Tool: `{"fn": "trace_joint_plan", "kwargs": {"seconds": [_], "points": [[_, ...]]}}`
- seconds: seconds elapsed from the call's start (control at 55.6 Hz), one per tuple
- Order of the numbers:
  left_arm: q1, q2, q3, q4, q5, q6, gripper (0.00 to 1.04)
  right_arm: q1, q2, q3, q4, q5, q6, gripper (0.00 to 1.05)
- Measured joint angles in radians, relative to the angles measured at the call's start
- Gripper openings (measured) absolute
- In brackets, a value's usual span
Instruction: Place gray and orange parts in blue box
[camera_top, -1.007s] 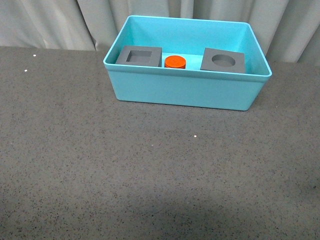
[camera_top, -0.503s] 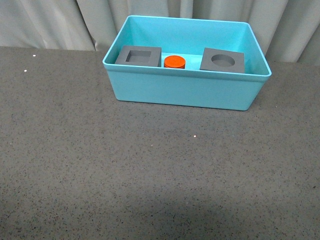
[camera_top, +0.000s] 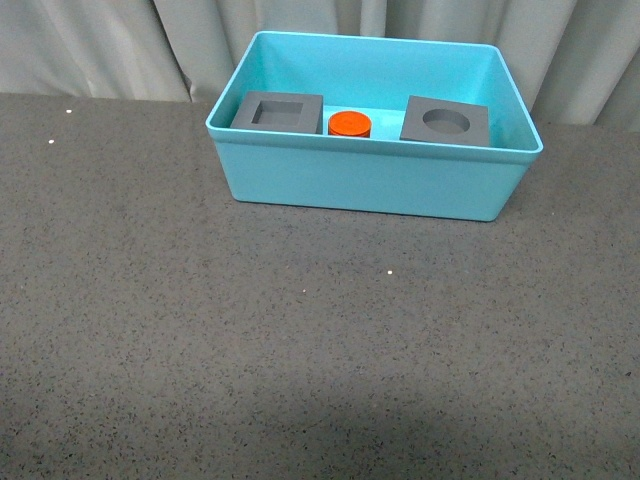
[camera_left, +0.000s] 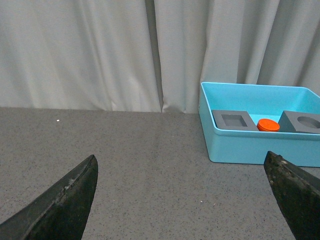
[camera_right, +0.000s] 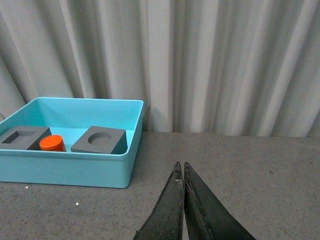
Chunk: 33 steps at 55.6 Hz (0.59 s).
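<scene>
- Both gray cubes (camera_top: 279, 111) (camera_top: 446, 121) and the orange cylinder (camera_top: 350, 124) are seen inside the blue box (camera_top: 370, 180) on the counter (camera_top: 300, 330).
- The left hand (camera_left: 185, 200) is held wide apart, empty.
- The right hand (camera_right: 183, 200) is pressed together, empty.
- The task is judged finished; no further placing seems needed.

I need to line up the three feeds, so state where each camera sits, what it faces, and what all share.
Front: on the body, looking down over the table at the blue box; no arm shows.
Left wrist: low, facing the curtain, box off to one side; left gripper open.
Right wrist: low, facing the curtain; right gripper shut.
All share the box holding two gray cubes and the orange cylinder.
</scene>
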Motion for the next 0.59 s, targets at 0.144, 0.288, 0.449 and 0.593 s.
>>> {"fn": "trace_joint_plan", "kwargs": {"seconds": [0.144, 0.288, 0.449, 0.593], "points": [[0.000, 0.000, 0.000, 0.000, 0.000, 0.000, 0.98, 0.000, -0.037, 0.000, -0.036, 0.000, 0.000, 0.00], [0.000, 0.000, 0.000, 0.000, 0.000, 0.000, 0.98, 0.000, -0.067, 0.000, -0.066, 0.000, 0.000, 0.00], [0.000, 0.000, 0.000, 0.000, -0.001, 0.000, 0.98, 0.000, -0.230, 0.001, -0.239, -0.003, -0.001, 0.00], [0.000, 0.000, 0.000, 0.000, 0.000, 0.000, 0.98, 0.000, -0.237, 0.001, -0.244, -0.003, -0.001, 0.00]]}}
